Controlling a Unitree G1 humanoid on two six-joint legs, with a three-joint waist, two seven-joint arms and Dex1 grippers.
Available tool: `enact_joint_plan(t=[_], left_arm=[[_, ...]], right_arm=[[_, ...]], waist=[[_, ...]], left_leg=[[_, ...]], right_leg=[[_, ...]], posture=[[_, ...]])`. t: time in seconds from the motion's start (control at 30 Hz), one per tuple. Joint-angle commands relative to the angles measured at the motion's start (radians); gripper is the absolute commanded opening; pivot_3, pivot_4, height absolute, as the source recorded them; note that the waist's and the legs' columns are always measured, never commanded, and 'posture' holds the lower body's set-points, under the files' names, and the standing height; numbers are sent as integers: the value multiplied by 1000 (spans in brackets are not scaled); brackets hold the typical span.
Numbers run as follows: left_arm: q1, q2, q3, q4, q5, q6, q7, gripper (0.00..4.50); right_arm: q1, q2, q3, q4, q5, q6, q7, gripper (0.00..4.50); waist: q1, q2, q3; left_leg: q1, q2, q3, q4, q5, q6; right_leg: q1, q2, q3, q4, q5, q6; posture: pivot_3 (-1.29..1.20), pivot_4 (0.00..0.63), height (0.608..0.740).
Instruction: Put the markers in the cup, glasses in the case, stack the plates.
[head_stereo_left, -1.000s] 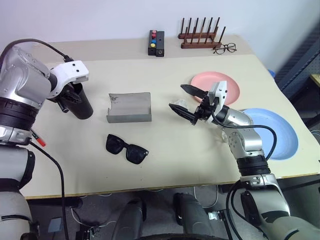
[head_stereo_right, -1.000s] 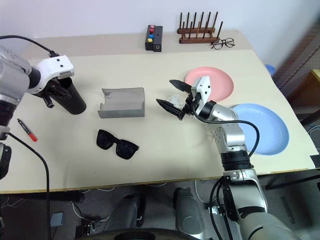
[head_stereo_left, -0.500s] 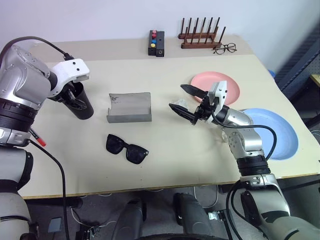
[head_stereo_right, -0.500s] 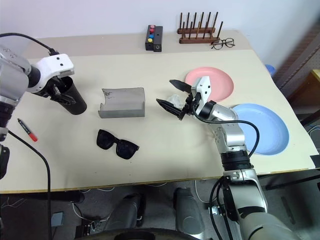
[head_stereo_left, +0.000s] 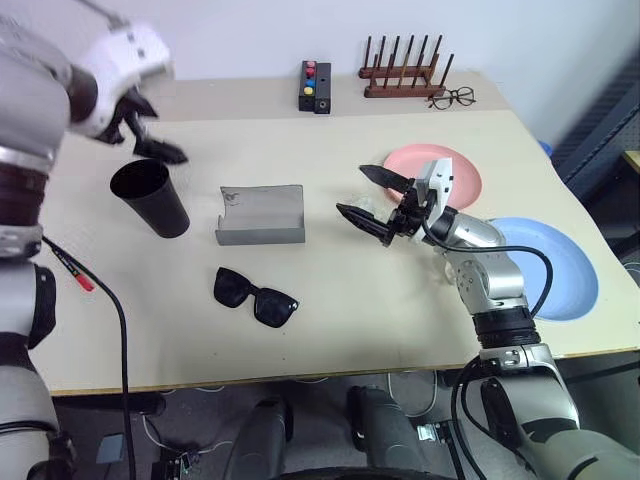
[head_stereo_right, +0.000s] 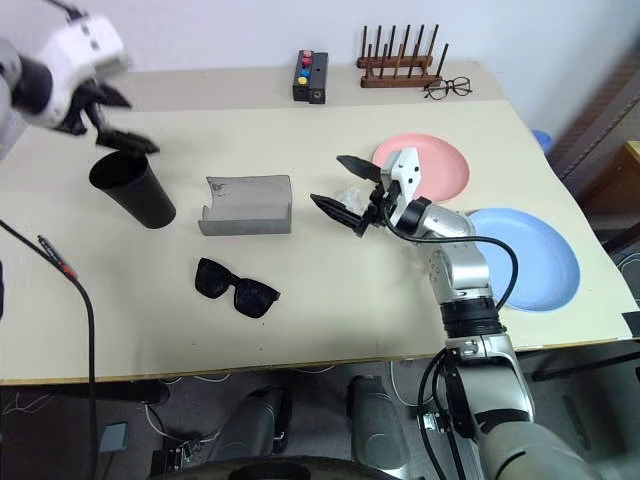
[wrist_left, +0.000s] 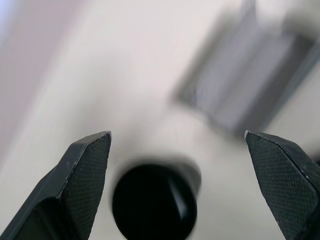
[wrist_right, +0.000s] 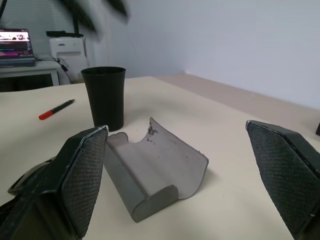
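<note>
The black cup (head_stereo_left: 150, 198) is standing upright, mouth open, toward the left of the worktop (head_stereo_left: 340, 300). Just right of it, the grey case (head_stereo_left: 259, 215) is lying open with its hollow facing up. In front of the case, the black sunglasses (head_stereo_left: 255, 297) are resting flat, arms folded. A dark marker with a red end (head_stereo_right: 56, 256) is lying near the worktop's left edge. The salmon pink plate (head_stereo_left: 462, 172) and the light blue plate (head_stereo_left: 560, 265) are sitting apart, unstacked, on the right.
</note>
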Motion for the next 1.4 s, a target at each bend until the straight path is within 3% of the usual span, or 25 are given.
enact_joint_plan(t=[0.03,0.13,0.37,0.5,0.73,0.87,1.1,1.4], left_arm=[[-52,-4,162,89,-36,57,189,4371],[13,0,332,54,-63,95,365,4371],[295,-40,704,-320,-77,296,673,4371],[425,-196,975,-575,-5,315,934,4371],[613,-399,1192,-739,35,229,1229,4371],[710,-543,1282,-772,32,134,1388,4371],[798,-732,1306,-736,-20,-2,1582,4371],[802,-766,1231,-506,-109,-156,1724,4371]], right_arm=[[-27,-1,-12,-6,3,-12,3,4500],[-23,-5,-14,1,3,-17,10,4500],[-21,-8,-12,40,-2,-37,35,4500],[-35,-1,-7,79,-7,-47,57,4500],[-69,13,9,100,-11,-32,78,4500],[-89,18,16,118,-15,-29,97,4500],[-112,16,19,128,-20,-21,122,4500],[-118,10,19,115,-22,-10,129,4500]], waist=[[-9,1,0],[-25,2,0],[-21,1,0],[-14,1,0],[-4,0,-1],[2,0,-1],[10,-3,-2],[6,-3,-2]], left_leg=[[0,0,0,0,0,0],[1,1,0,0,0,0],[0,1,-1,1,0,0],[1,0,0,4,0,-1],[3,0,-1,6,1,-2],[5,1,-1,6,1,-2],[6,0,-1,7,1,-2],[6,0,-1,7,1,-2]], right_leg=[[0,0,0,0,0,0],[0,1,0,2,0,0],[-2,1,1,3,0,0],[2,-1,1,2,1,-1],[4,0,1,2,2,-2],[6,0,0,1,3,-3],[9,0,0,-1,3,-3],[9,0,0,-1,3,-3]], posture=[[0,150,740],[0,150,740],[0,150,740],[0,150,740],[0,150,740],[0,150,740],[0,150,740],[0,150,740]])
